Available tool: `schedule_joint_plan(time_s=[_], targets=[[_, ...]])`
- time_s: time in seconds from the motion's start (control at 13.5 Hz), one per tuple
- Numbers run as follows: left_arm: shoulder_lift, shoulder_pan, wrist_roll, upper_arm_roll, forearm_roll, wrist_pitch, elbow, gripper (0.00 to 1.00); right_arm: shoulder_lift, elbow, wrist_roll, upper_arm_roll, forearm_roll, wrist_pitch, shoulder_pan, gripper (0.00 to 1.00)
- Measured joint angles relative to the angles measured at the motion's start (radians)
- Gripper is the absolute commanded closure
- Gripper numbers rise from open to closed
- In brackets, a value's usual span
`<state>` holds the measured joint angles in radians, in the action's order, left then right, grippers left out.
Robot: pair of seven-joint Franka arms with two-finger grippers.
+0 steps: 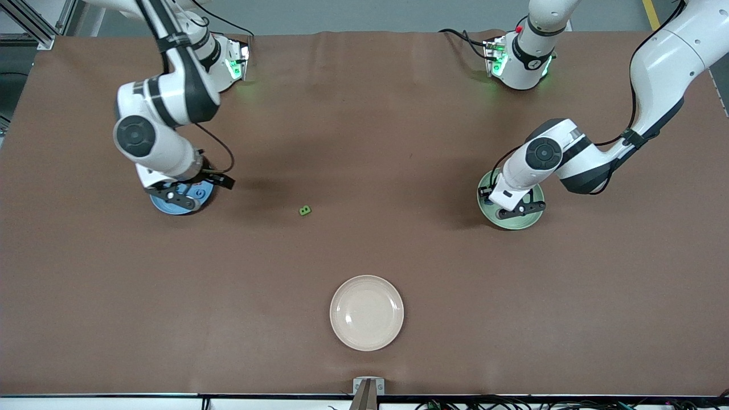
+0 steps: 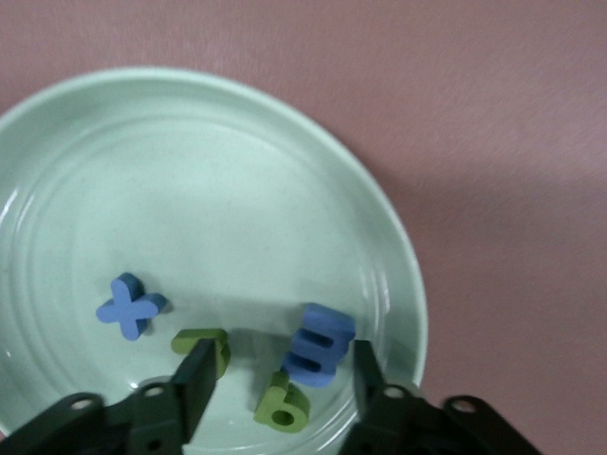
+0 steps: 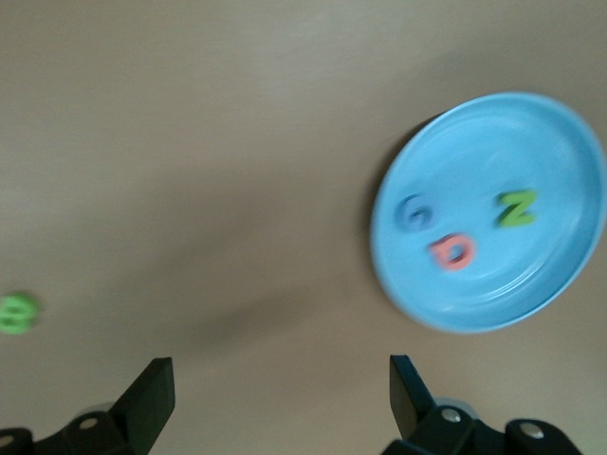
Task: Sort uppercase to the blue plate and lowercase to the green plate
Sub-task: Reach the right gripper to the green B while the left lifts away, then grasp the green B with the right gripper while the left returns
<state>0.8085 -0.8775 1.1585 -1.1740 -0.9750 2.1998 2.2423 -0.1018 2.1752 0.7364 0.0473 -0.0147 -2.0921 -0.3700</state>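
- We see the left gripper [image 2: 280,384] spread over the green plate [image 2: 285,152], straddling the blue m [image 2: 318,345]; x [image 2: 130,305] lies nearby.
- Right gripper [image 3: 280,393] spread above the blue plate [image 3: 560,171]; the green B [image 1: 305,210] sits alone, the cream plate [image 1: 367,312] at about its five o'clock.

The front view looks down from high across the table [image 1: 364,256], facing both bases at twelve o'clock. The left wrist view looks straight down, close over the green plate [image 2: 398,246]. The right wrist view looks down from higher, sharing the blue plate [image 3: 560,152] and green B [image 3: 17,313] with the front view.
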Motion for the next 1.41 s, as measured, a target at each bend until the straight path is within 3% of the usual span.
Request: schedule_joint_plan(time_s=[0.22,0.52,0.74,1.11,1.41], targets=[[-0.002,-0.029,0.008,-0.08,0.006,-0.036,-0.035,0.01,-0.102,-0.11,0.172,-0.002,-0.063,-0.006,-0.117,0.0],[-0.004,-0.061,0.009,-0.16,0.044,-0.112,-0.092,0.01,-0.224,-0.189,0.305,-0.001,-0.087,-0.087,-0.183,0.0],[-0.003,-0.07,0.009,-0.17,0.054,-0.125,-0.115,0.01,-0.291,-0.192,0.406,-0.001,-0.088,-0.166,-0.223,0.0],[-0.003,-0.093,0.006,-0.185,0.061,-0.125,-0.127,0.01,-0.373,-0.196,0.534,0.0,-0.088,-0.254,-0.234,0.12],[-0.033,-0.106,-0.155,-0.181,0.22,-0.119,-0.15,0.01,-0.427,-0.224,0.618,0.0,-0.088,-0.29,-0.243,0.14]])
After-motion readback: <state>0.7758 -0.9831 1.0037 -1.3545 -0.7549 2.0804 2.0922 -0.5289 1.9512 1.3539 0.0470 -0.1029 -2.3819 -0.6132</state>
